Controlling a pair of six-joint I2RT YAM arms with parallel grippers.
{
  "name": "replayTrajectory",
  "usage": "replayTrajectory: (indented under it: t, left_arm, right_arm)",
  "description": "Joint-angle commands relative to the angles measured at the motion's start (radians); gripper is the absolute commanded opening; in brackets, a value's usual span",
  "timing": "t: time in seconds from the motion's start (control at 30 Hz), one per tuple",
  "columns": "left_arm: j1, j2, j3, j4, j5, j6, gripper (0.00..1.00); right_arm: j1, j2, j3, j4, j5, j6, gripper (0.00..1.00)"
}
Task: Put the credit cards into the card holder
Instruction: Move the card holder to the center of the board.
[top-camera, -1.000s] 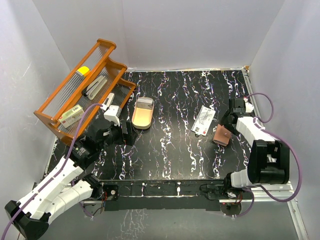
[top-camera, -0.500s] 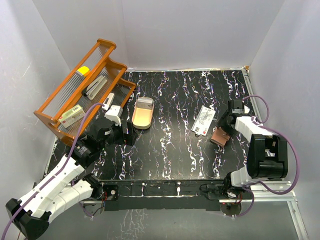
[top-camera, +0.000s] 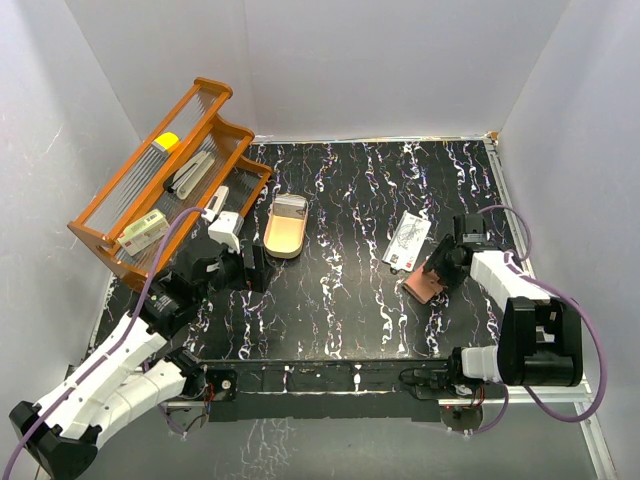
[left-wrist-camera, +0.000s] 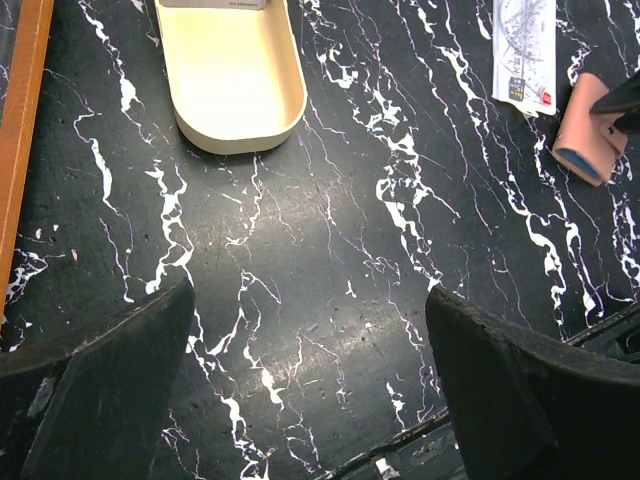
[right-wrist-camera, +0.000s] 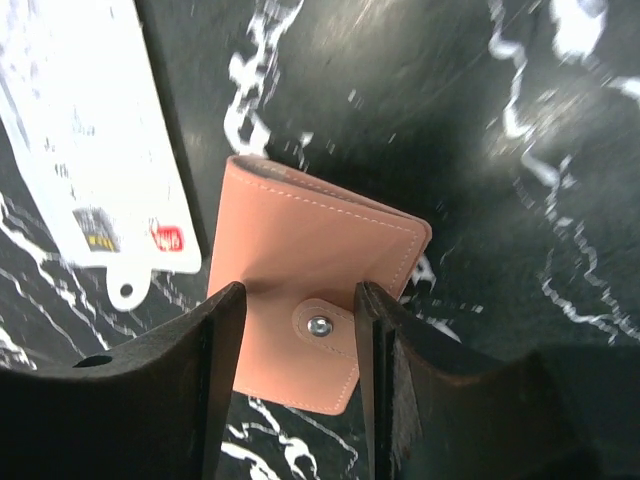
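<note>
Between the left gripper's (left-wrist-camera: 310, 330) wide-open, empty jaws lies black marbled tabletop (left-wrist-camera: 330, 200). The orange wire rack (top-camera: 160, 190) stands off to their left, and the cream oval tray (left-wrist-camera: 290, 105) sits just ahead. Ahead and left of the right gripper (right-wrist-camera: 300, 300) lies a white flat package (right-wrist-camera: 90, 150). Its half-closed jaws straddle the snap tab (right-wrist-camera: 325, 325) of the pinkish-brown leather card holder (right-wrist-camera: 310, 240), but whether they pinch it cannot be told.

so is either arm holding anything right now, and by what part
Nothing in the left gripper, fingers wide open. The fingers of the right gripper straddle the snap strap of the card holder; whether they grip it cannot be told.
</note>
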Motion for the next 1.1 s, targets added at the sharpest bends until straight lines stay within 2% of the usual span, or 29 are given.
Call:
replayTrajectory:
  t: [0.0, 0.23, 0.43, 0.73, 0.9, 1.07]
  left_arm:
    - [0.006, -0.030, 0.011, -0.001, -0.008, 0.008, 0.99]
    - [0.006, -0.024, 0.023, -0.018, -0.016, 0.005, 0.99]
    - [0.006, -0.014, 0.033, -0.038, -0.035, 0.003, 0.99]
    - [0.006, -0.040, 0.042, -0.064, -0.098, 0.002, 0.99]
    - [0.006, -0.053, 0.043, -0.071, -0.122, -0.010, 0.98]
    - [0.005, -0.061, 0.041, -0.074, -0.139, -0.017, 0.99]
  right_arm:
    - [0.104, -0.053, -0.019, -0.110, -0.006, 0.030, 0.45]
    - [0.269, -0.035, -0.017, -0.094, 0.018, 0.112, 0.46]
    - [0.509, 0.017, 0.024, -0.068, 0.065, 0.160, 0.45]
    - [0.847, 0.156, 0.176, -0.036, 0.163, 0.118, 0.43]
    - [0.910, 0.223, 0.267, -0.076, 0.209, 0.102, 0.41]
    - [0.934, 0.228, 0.376, -0.254, 0.341, 0.204, 0.40]
